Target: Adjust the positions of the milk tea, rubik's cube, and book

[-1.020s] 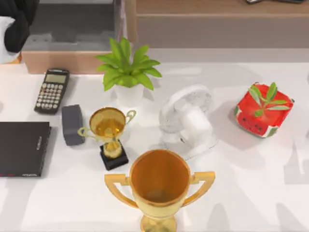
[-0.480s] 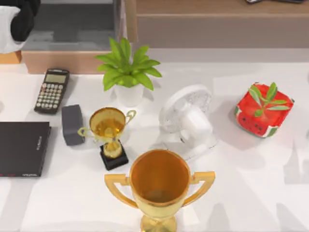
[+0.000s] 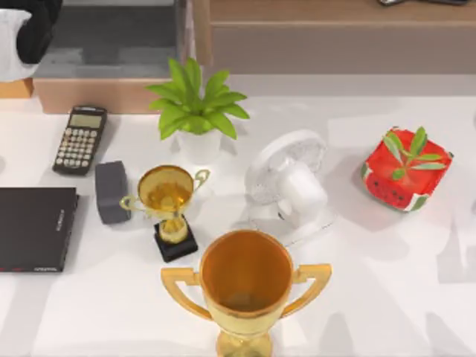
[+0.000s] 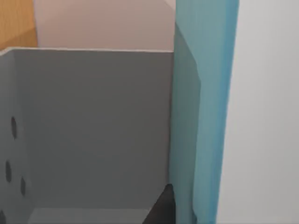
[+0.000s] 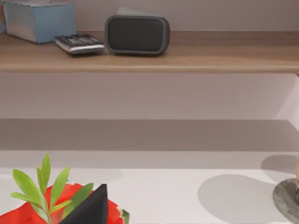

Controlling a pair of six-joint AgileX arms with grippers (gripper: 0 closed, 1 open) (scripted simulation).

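The book [image 4: 205, 116] has a plain teal-blue cover and stands upright against the side wall of a grey open box [image 4: 93, 130] in the left wrist view. My left gripper [image 4: 177, 212] is shut on the book, with one dark fingertip [image 4: 161, 210] pressed to its cover. In the top view my left arm [image 3: 22, 33] hangs at the far left corner, over the grey box [image 3: 111, 44]. My right gripper [image 5: 88, 210] shows as a dark tip above a watermelon-patterned pot [image 5: 28, 217]. The milk tea and the rubik's cube are out of view.
On the white table stand a calculator [image 3: 79, 139], a black notebook [image 3: 33, 227], a small grey block [image 3: 111, 191], a potted plant [image 3: 197, 111], a small trophy [image 3: 167, 204], a big trophy [image 3: 245, 286], a white fan [image 3: 290, 186] and the watermelon pot [image 3: 405, 169]. A shelf [image 5: 187, 60] carries a speaker [image 5: 137, 35].
My left arm drew slightly toward the far left corner a second ago and has since held still. The fan's head has not turned. Nothing else moved.
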